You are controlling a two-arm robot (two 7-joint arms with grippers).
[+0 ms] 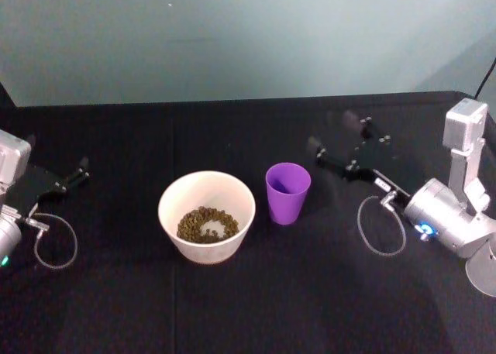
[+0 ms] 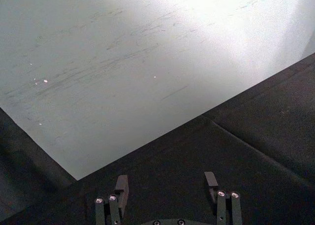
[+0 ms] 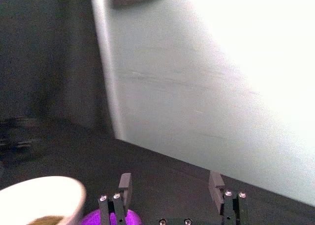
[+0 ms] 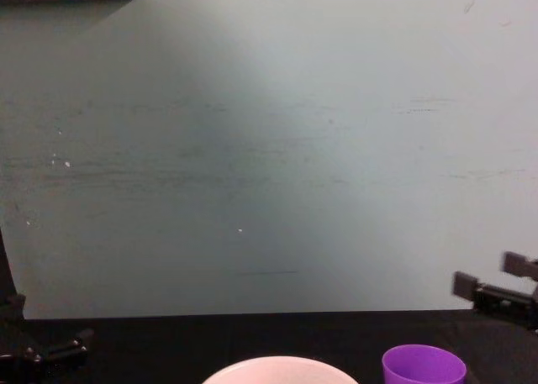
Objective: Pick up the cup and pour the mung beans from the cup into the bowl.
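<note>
The purple cup [image 1: 287,193] stands upright on the black table, just right of the white bowl [image 1: 172,197]. Its inside looks plain purple. The mung beans [image 1: 207,225] lie in a heap in the bowl's bottom. My right gripper [image 1: 341,139] hovers open a little to the right of and behind the cup, holding nothing. From the right wrist the cup's rim [image 3: 132,217] and the bowl [image 3: 47,194] show below the open right gripper [image 3: 170,183]. The chest view has the cup [image 4: 423,365], the bowl's rim [image 4: 277,369] and the right gripper [image 4: 492,287]. My left gripper [image 1: 75,174] rests open at the far left.
A black cloth [image 1: 232,307] covers the table, with a pale wall [image 1: 232,36] right behind its far edge. A loose cable loop [image 1: 381,228] hangs by the right arm and another [image 1: 56,242] by the left arm. Open table lies in front of the bowl and cup.
</note>
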